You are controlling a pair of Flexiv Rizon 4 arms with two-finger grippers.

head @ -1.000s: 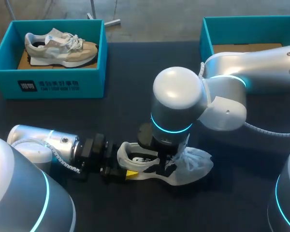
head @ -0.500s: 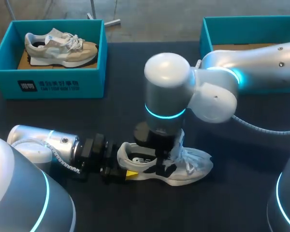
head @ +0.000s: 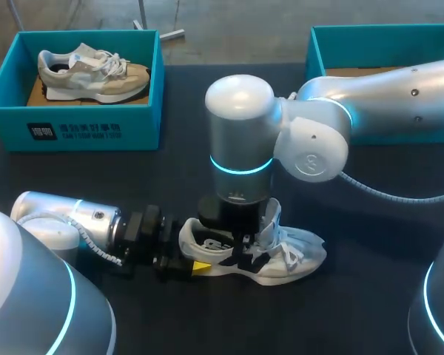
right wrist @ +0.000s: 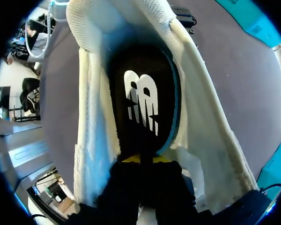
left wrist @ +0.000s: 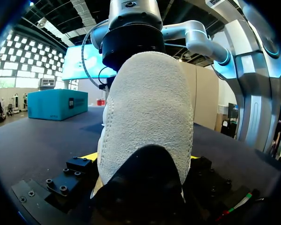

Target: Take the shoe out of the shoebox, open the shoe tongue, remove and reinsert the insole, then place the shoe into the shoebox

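A white shoe (head: 296, 255) lies on its sole on the dark table, toe to the right. My left gripper (head: 189, 265) comes in low from the left and is shut on the heel; in the left wrist view the heel (left wrist: 147, 108) fills the space between its fingers (left wrist: 145, 159). My right gripper (head: 233, 242) points straight down into the shoe's mouth. In the right wrist view its yellow tips (right wrist: 140, 159) are pressed together on the edge of the black insole (right wrist: 143, 98), which shows a white logo and a blue rim. The tongue stands up by the laces.
A teal shoebox (head: 74, 126) at the back left holds a beige shoe (head: 92, 70). A second teal shoebox (head: 385, 31) stands at the back right, partly behind my right arm. Bare dark table lies in front of and to the right of the white shoe.
My right arm's wrist has shifted left, toward the heel, uncovering the tongue and more of the laces. Its fingers have closed inside the shoe. The left arm and the shoe have stayed put.
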